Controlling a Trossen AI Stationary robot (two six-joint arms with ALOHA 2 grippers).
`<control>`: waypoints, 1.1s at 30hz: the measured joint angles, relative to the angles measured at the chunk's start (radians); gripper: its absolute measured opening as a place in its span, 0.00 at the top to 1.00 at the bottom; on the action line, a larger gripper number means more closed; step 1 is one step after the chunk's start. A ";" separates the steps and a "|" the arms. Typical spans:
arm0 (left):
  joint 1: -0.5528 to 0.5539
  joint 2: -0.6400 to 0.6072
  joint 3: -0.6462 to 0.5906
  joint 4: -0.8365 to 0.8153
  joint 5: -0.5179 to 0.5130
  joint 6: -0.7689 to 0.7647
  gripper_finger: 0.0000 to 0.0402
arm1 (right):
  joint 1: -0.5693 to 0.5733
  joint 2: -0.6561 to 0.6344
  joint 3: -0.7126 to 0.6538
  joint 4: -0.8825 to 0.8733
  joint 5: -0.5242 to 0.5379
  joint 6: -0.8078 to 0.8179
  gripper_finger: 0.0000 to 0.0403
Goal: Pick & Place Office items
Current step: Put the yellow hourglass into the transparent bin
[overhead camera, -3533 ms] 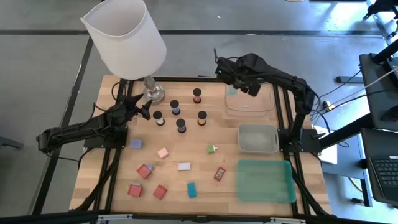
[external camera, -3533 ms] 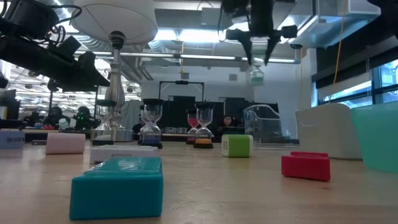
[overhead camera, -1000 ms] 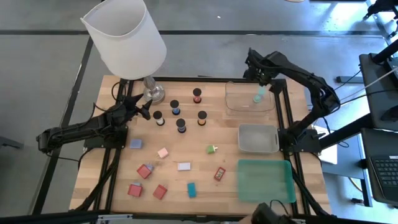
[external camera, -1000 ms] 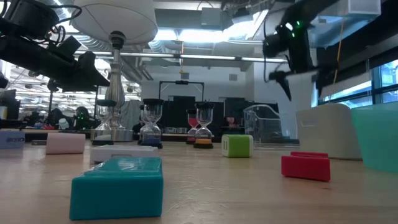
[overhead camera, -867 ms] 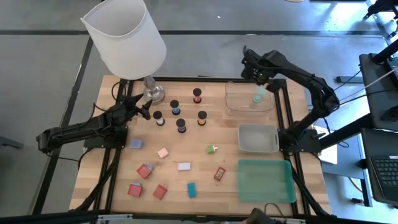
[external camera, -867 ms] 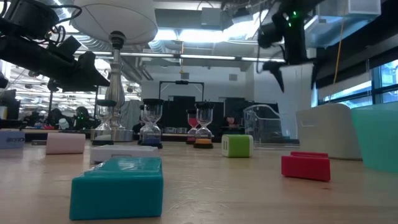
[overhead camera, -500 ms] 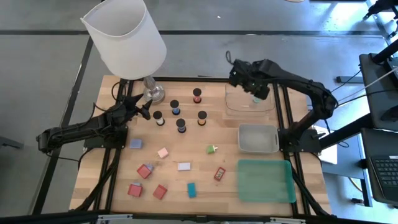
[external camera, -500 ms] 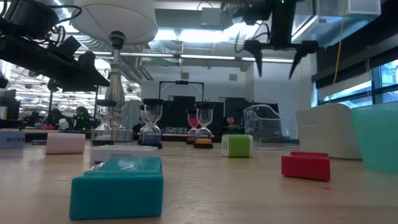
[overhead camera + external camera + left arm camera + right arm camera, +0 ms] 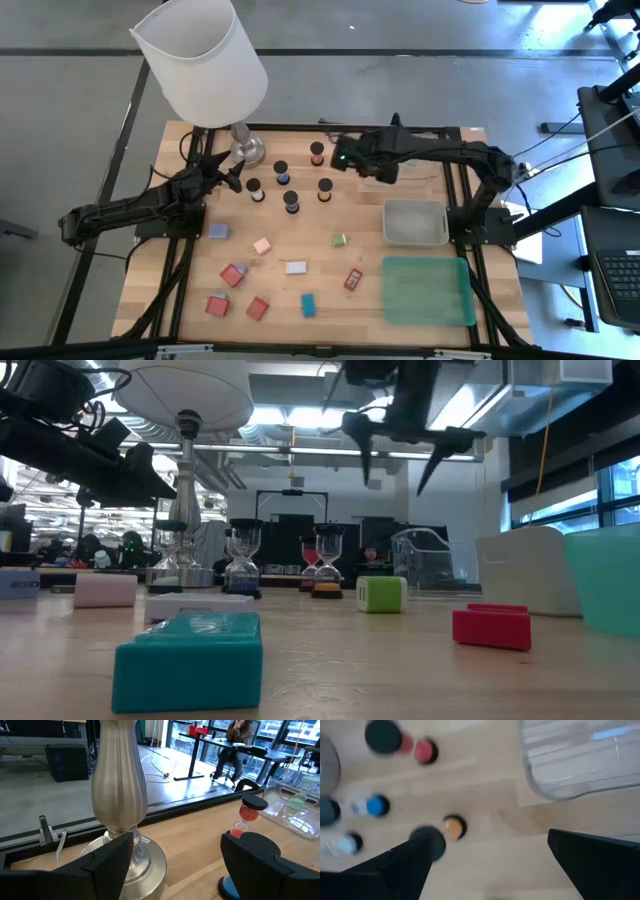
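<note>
The right gripper (image 9: 345,158) hangs high over the table's far middle, its two dark tapered fingers (image 9: 432,463) splayed wide with nothing between them, just at three o'clock of the black-capped hourglass (image 9: 317,153) with red sand. The left gripper (image 9: 229,177) is likewise spread wide and empty, its blunt fingers (image 9: 107,857) flanking the view of the polished metal lamp stem (image 9: 120,777) without touching it, at about nine o'clock of the hourglass cluster. Going from the near edge in the high view: a teal block (image 9: 308,305) and two red blocks (image 9: 258,308) lie nearest, matte and boxy, with a small red item (image 9: 353,279) toward three o'clock of them and the translucent green tray (image 9: 427,290) beyond that. Farther in sit a white block (image 9: 295,267), a pink block (image 9: 262,245), a lavender block (image 9: 218,231) and a green cube (image 9: 340,240), all apart on the pale wood-grain table (image 9: 170,290). At three o'clock of the cube stands the grey tray (image 9: 415,222). Farther still are the short dark-capped hourglasses, one with a blue base (image 9: 291,201) and one orange (image 9: 325,188). The clear plastic tray (image 9: 580,760) lies at the far right. The lamp's white shade (image 9: 200,60) rises at the far left.
</note>
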 joint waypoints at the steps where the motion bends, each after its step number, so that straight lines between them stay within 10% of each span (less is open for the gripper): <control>1: 0.000 0.000 0.000 0.000 0.000 0.000 0.26 | 0.012 0.014 0.008 -0.002 -0.001 -0.018 0.05; 33: 0.000 0.000 0.000 0.000 0.000 0.000 0.26 | 0.164 0.208 0.022 0.210 0.078 -0.343 0.01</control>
